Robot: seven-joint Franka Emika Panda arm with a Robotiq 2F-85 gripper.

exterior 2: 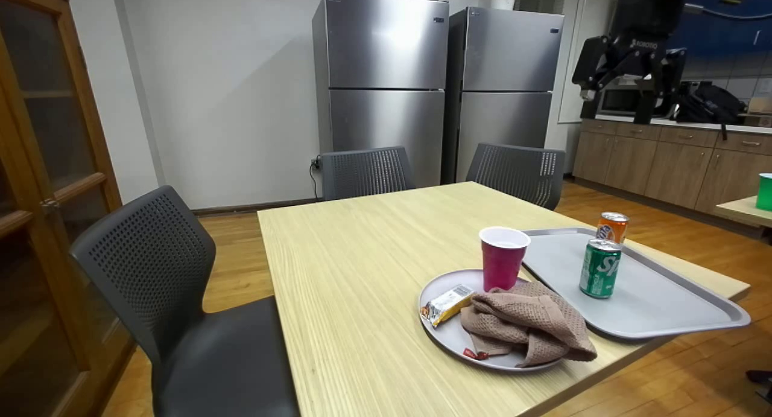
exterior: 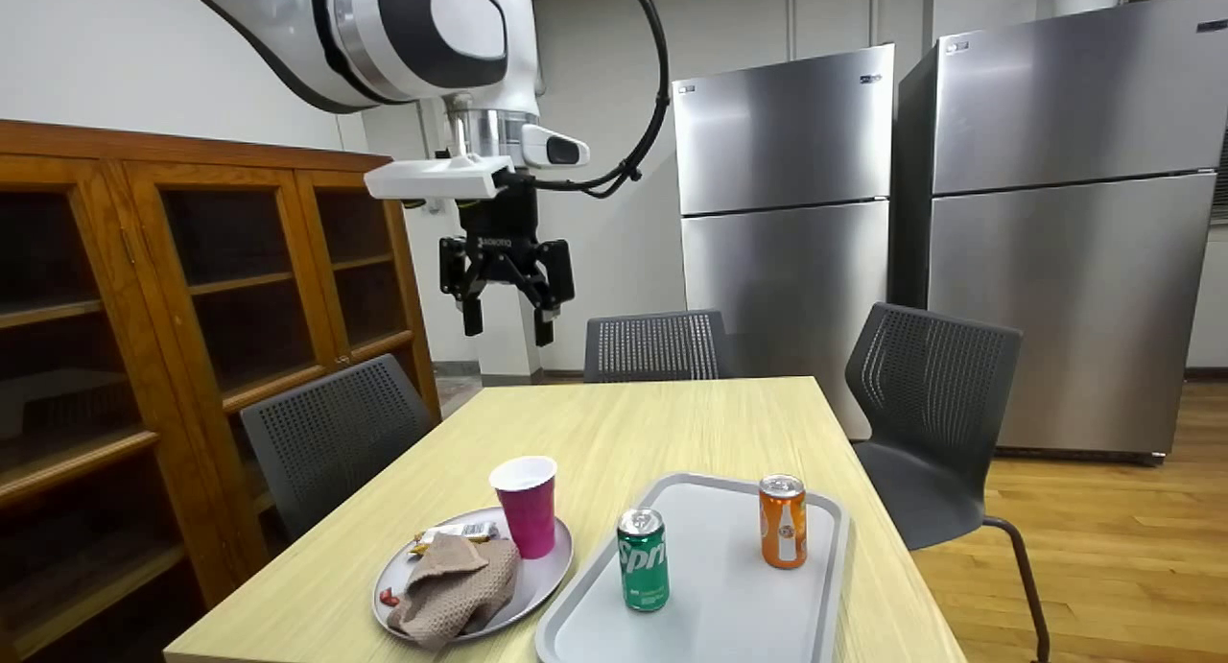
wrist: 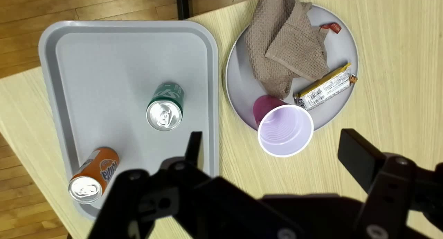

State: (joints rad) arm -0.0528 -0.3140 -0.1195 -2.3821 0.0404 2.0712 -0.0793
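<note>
**Parted fingers [wrist: 360, 159] above a laid counter [exterior: 652, 423]**

Both black fingers, foremost in the wrist view, stand wide apart, released, with a broad gap between their tips. In both exterior views they point downward, well above the level of the counter; in an exterior view the white arm [exterior: 422, 35] carries them. A magenta cup [exterior 2: 502, 266], white inside, stands upright on a round, pale plate [wrist: 341, 52]; seen from the wrist, it appears within the gap between the fingers, far below them. Beside the cup, a brown cloth [wrist: 289, 47] lies crumpled and extends over the plate's rim. Also on the plate: a wrapped bar [wrist: 325, 88], silver and yellow, near cup and cloth, and a small red piece [wrist: 331, 27] close to the rim. Just beside the plate rests a grey tray [wrist: 121, 66], part of it projecting past the counter's edge. On it, upright and apart, are a green Sprite can [wrist: 166, 106], toward the plate, and an orange Fanta can [wrist: 95, 171], near the opposite rim. Surroundings: dark grey chairs [exterior: 935, 423] about the counter, two steel refrigerators [exterior: 785, 250] farther back, and a wooden cabinet [exterior: 211, 260] with glazed doors.
</note>
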